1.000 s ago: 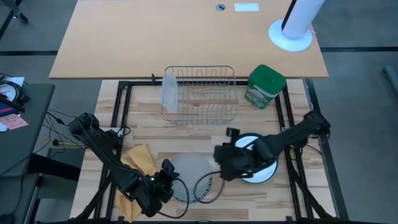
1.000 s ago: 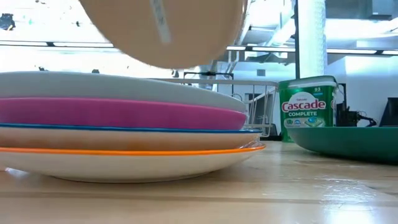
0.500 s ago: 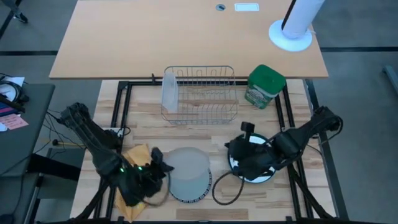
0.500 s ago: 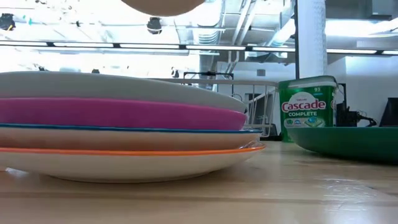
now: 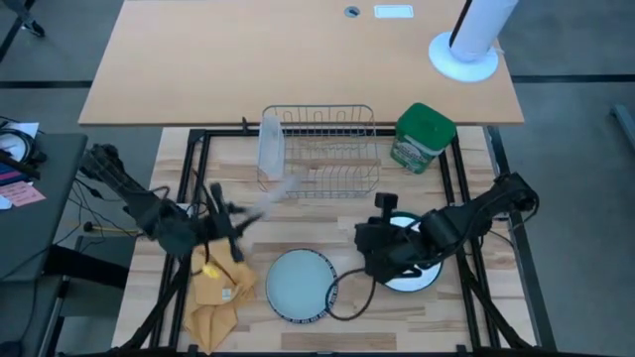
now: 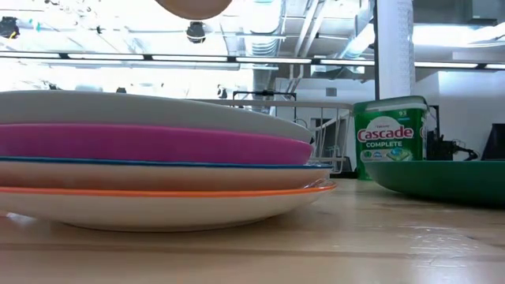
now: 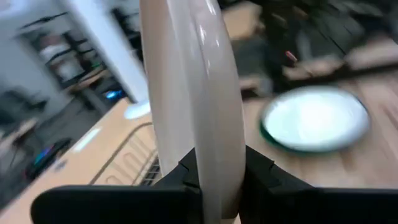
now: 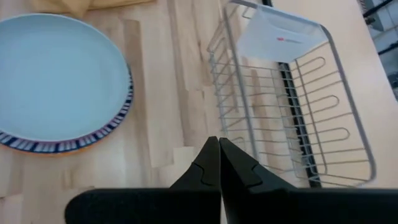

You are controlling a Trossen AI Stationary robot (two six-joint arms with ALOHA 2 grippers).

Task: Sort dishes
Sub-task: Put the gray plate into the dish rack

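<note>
Left wrist view: plate (image 7: 193, 87) clamped edgewise in left end effector (image 7: 214, 177).

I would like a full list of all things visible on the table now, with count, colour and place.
Plate stack: grey on top, pink and orange-rimmed ones below, table front centre.
Held plate: one, pale, on edge in the left gripper.
Large plate: one, white with dark green rim, front right.
Wire rack: one, silver, back centre.
Frosted container: one, in rack's left end.
Green canister: one, back right.
Yellow cloth: one, front left.
Left gripper: shut on held plate.
Right gripper: shut, above large plate.
</note>
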